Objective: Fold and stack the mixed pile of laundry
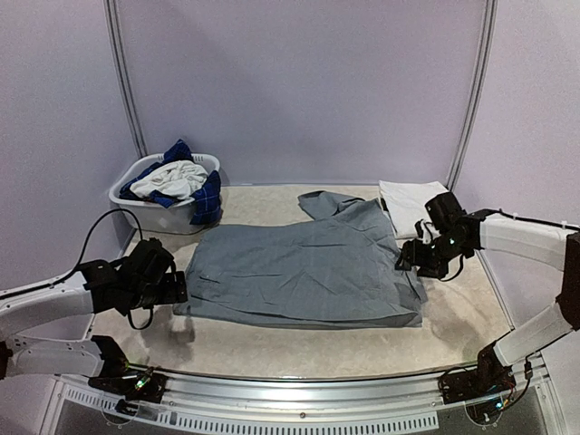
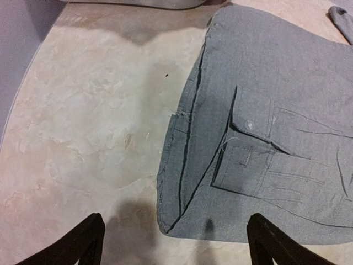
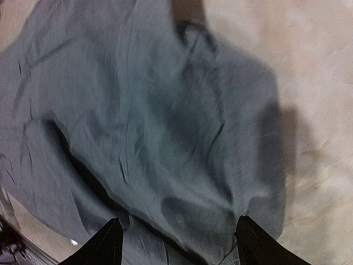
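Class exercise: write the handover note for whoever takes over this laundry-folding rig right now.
Left gripper: jaws open, empty, at the grey shirt's left edge.
Right gripper: jaws open, empty, over its right edge.
The shirt lies spread flat mid-table, a cuffed sleeve laid across its body. One folded white piece sits at the far right, beside it. Blue plaid and white pieces are heaped in the basket, far left.
Done: one white piece folded; shirt spread out.
Left: finish folding the shirt, stack it, then fold what is in the basket.

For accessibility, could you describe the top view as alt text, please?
A grey shirt lies spread on the table, the left hand and right hand open at its ends. Behind sit a laundry basket and a folded white cloth.
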Motion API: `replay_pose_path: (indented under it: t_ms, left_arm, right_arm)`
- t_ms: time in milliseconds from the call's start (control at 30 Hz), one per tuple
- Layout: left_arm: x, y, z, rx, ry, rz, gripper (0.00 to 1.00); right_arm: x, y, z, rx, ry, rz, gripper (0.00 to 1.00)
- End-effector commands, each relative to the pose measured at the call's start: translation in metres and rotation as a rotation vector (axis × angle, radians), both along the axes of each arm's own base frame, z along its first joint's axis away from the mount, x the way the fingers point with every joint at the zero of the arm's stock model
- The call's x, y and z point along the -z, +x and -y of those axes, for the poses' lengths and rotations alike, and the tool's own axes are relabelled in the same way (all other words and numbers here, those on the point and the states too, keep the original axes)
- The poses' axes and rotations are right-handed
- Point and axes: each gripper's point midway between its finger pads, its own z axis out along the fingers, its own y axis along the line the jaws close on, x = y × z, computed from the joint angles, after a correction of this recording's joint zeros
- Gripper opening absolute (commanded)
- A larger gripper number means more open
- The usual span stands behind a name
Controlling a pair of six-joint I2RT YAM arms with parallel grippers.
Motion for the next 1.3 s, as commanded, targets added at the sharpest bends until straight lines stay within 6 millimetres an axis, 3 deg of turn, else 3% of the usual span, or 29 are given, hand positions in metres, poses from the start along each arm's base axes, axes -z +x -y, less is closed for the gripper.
replay_pose_path:
  t_ms: [0, 167, 433, 600, 733, 867, 1100, 1267]
  left_arm:
    - [-0.003, 0.002, -0.001, 0.005, -0.02, 0.037, 0.9]
    - [-0.002, 0.001, 0.002, 0.017, -0.022, 0.028, 0.88]
    - [-0.005, 0.004, 0.003, 0.012, -0.025, 0.038, 0.86]
    - [-0.001, 0.005, 0.004, 0.011, -0.024, 0.033, 0.85]
    - [0.003, 0.007, 0.01, 0.022, -0.037, 0.021, 0.82]
    - [0.004, 0.009, 0.014, 0.03, -0.043, 0.015, 0.81]
    - [-0.004, 0.011, 0.014, 0.033, -0.031, 0.019, 0.8]
    - [-0.01, 0.015, 0.017, 0.045, -0.014, 0.019, 0.8]
  right_arm:
    - [0.015, -0.033, -0.005, -0.007, -0.095, -0.041, 0.66]
    - [0.028, -0.053, 0.012, 0.044, -0.186, -0.073, 0.57]
    - [0.052, -0.076, 0.018, 0.015, -0.229, -0.141, 0.52]
    - [0.063, -0.074, 0.014, 0.002, -0.212, -0.134, 0.51]
    - [0.074, -0.071, 0.015, 0.005, -0.233, -0.138, 0.38]
    - [0.083, -0.074, 0.023, 0.013, -0.281, -0.163, 0.19]
    - [0.061, -0.092, 0.052, 0.1, -0.373, -0.178, 0.04]
    - [0.045, -0.099, 0.081, 0.242, -0.473, -0.163, 0.02]
